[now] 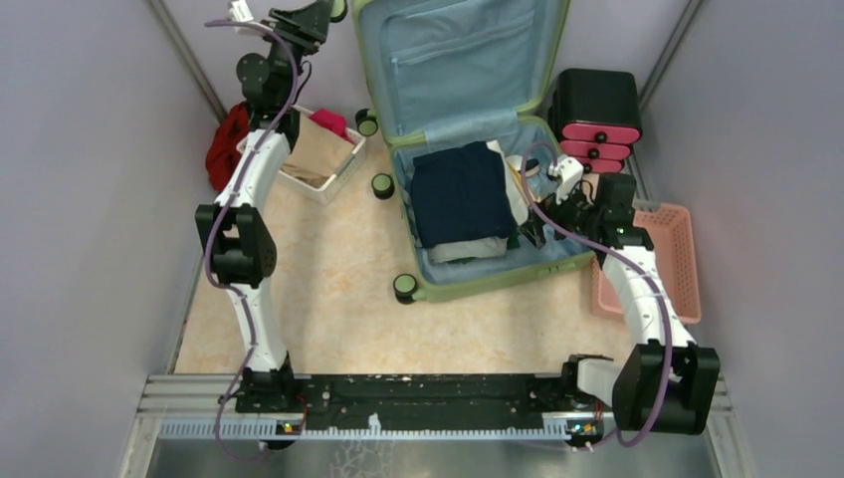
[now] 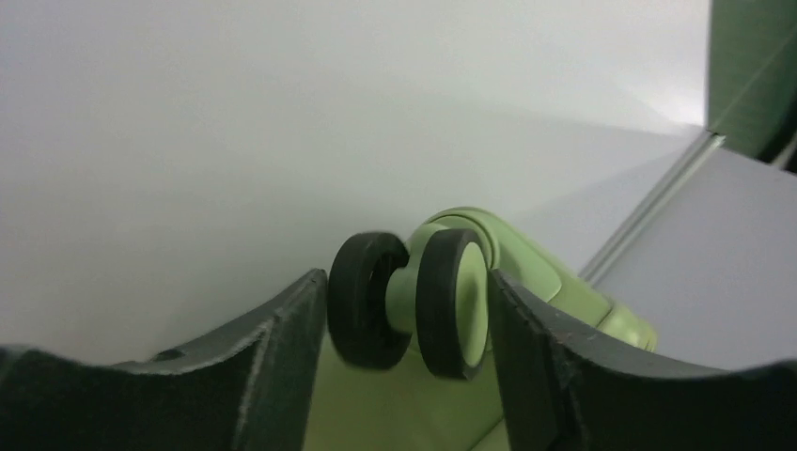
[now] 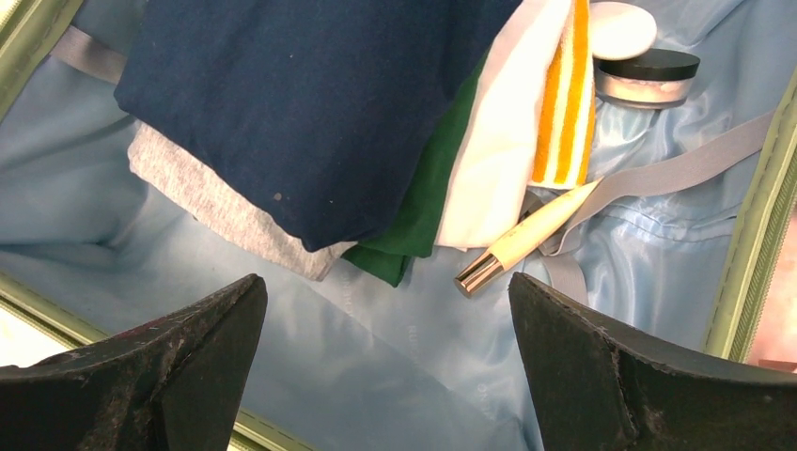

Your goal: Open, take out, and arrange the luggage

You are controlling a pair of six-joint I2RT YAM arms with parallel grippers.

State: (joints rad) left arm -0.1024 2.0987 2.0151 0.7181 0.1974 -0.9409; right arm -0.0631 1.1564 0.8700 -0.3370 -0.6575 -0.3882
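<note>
The light-green luggage [image 1: 498, 279] lies open in the middle, its lid [image 1: 468, 60] standing up at the back and showing blue lining. Inside lie folded navy clothing [image 1: 461, 191], grey, green and white-orange striped pieces [image 3: 554, 94], a cream tube with a gold cap [image 3: 522, 240] and a small jar [image 3: 648, 75]. My left gripper [image 1: 333, 15] is at the lid's top left corner, its fingers open on either side of a black twin wheel [image 2: 451, 301]. My right gripper [image 1: 527, 231] is open and empty, hovering over the lining [image 3: 376, 338] by the luggage's front right corner.
A black-and-pink drawer box [image 1: 595, 115] stands right of the lid. A pink basket [image 1: 667, 259] sits at the right, under my right arm. A white bin [image 1: 318, 154] with brown paper and a red cloth [image 1: 227, 144] are at the left. Grey walls enclose three sides.
</note>
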